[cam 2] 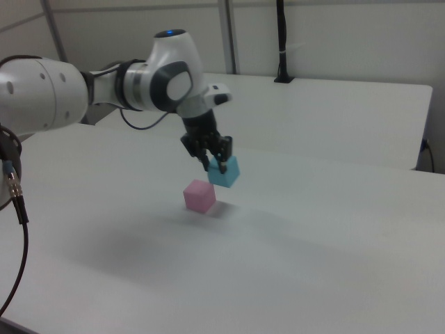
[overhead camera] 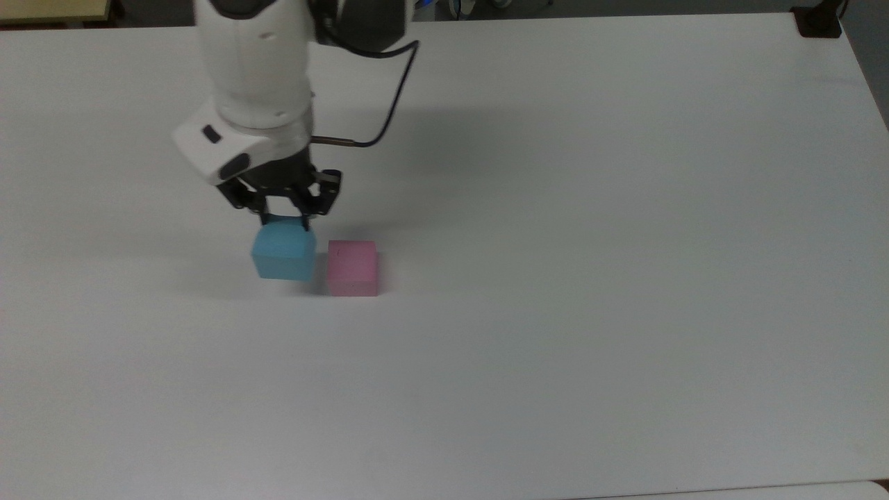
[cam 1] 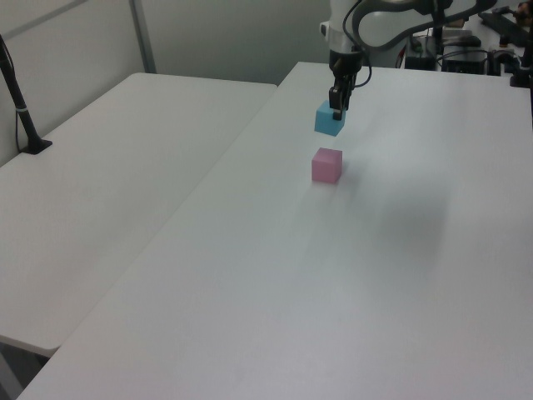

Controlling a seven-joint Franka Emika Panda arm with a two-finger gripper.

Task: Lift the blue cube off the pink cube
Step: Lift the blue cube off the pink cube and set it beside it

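From my remote station I see the blue cube (overhead camera: 284,253) held in the air, clear of the pink cube (overhead camera: 352,267). A cube has no long axis to report; its faces look nearly level, and in the right view (cam 2: 226,172) it seems turned a little, so one corner points toward the camera. In the top view it appears just beside the pink cube, on the top view's left, with a narrow gap between them. In the left view (cam 1: 330,119) it hangs above and behind the pink cube (cam 1: 326,165), well off the table (overhead camera: 590,278), and a soft shadow lies on the surface.

The pink cube (cam 2: 200,195) sits flat on the white table, edges roughly parallel to the table edges in the top view, with a tiny dark mark on its top face.

The arm (cam 2: 125,87) reaches in from the right view's left, and its last white link bends down so that the gripper (overhead camera: 283,221) points toward the table.

The gripper (cam 2: 215,166) is closed onto the upper part of the blue cube, one dark finger on each opposite side, the opening as wide as the cube. It touches nothing else.
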